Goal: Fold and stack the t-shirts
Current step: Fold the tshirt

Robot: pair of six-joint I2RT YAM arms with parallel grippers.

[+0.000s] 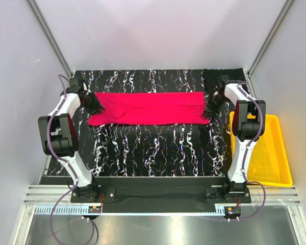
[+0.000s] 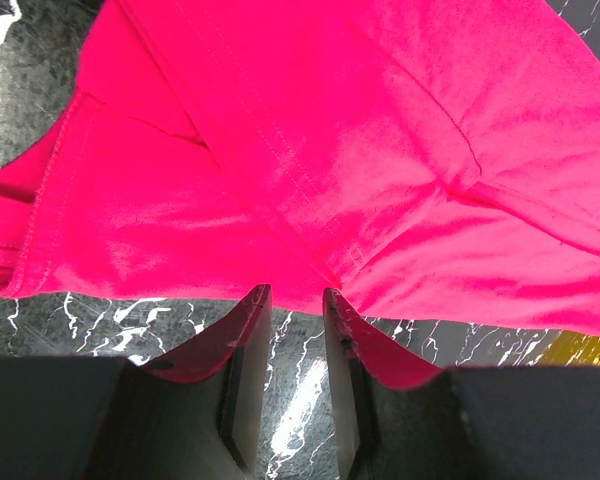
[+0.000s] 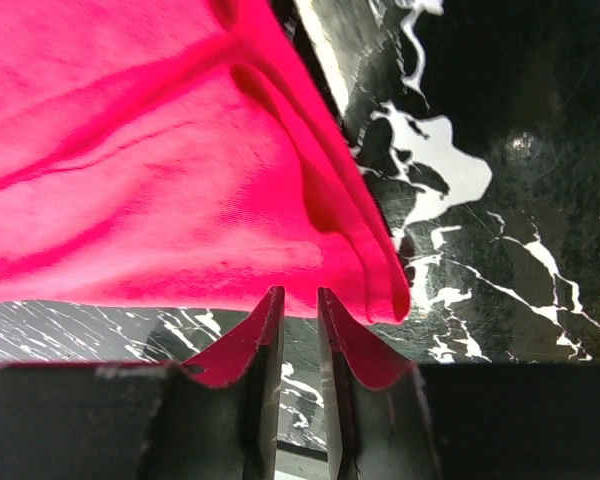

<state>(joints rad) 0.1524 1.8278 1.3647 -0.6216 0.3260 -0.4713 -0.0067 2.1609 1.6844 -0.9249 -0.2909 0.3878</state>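
- Red tee (image 1: 150, 108): folded to a long flat band across far half of tabletop (image 1: 158, 148), 1 end per arm, prob. so both can lift the next fold together.
- L gripper (image 1: 96, 104): low at left hem, fingers a narrow slit apart, no cloth between.
- R gripper (image 1: 210, 108): same at right end, nothing gripped.
- Black tee (image 1: 212, 77): folded flat at far right corner, parked for later.

Both arms stretched toward far side, elbows raised. Left gripper (image 1: 94, 104) far left, right gripper (image 1: 210, 109) far right, both low; fingers narrowly parted.
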